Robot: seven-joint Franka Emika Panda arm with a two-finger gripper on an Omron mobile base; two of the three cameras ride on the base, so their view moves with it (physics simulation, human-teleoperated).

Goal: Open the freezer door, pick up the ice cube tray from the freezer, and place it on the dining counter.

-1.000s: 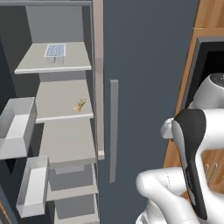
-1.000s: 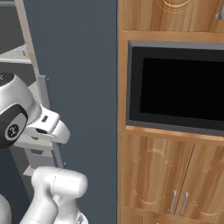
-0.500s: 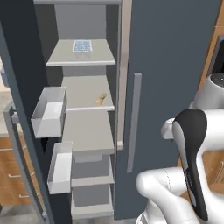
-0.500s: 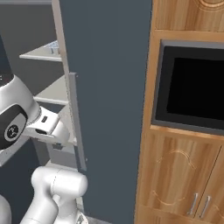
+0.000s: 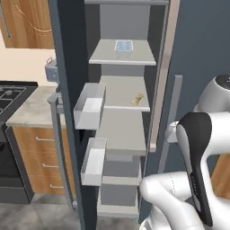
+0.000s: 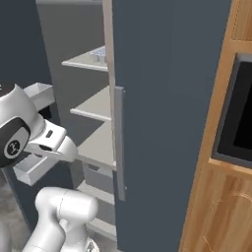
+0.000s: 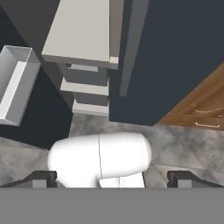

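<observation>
The freezer [image 5: 123, 117] stands open, its dark freezer door [image 5: 68, 67] swung out to the left with white bins [image 5: 90, 106] on its inner side. The ice cube tray [image 5: 124, 46] lies on the top light grey shelf, and its edge shows in the right base view too [image 6: 100, 53]. My gripper [image 7: 114, 179] is open and empty, pointing down at the floor in front of the fridge, well below the tray and apart from it. The dining counter is out of view.
A tan food piece [image 5: 137, 99] lies on the second shelf. The plain grey door [image 6: 167, 98] with its bar handle [image 6: 119, 142] stays shut to the right. A small marbled counter [image 5: 31, 105] and a stove [image 5: 9, 94] stand left; a wooden cabinet [image 6: 221, 206] is right.
The whole picture has slid right in both base views: the base has moved, bringing the open freezer to the middle. The tray, door and open gripper are unchanged.
</observation>
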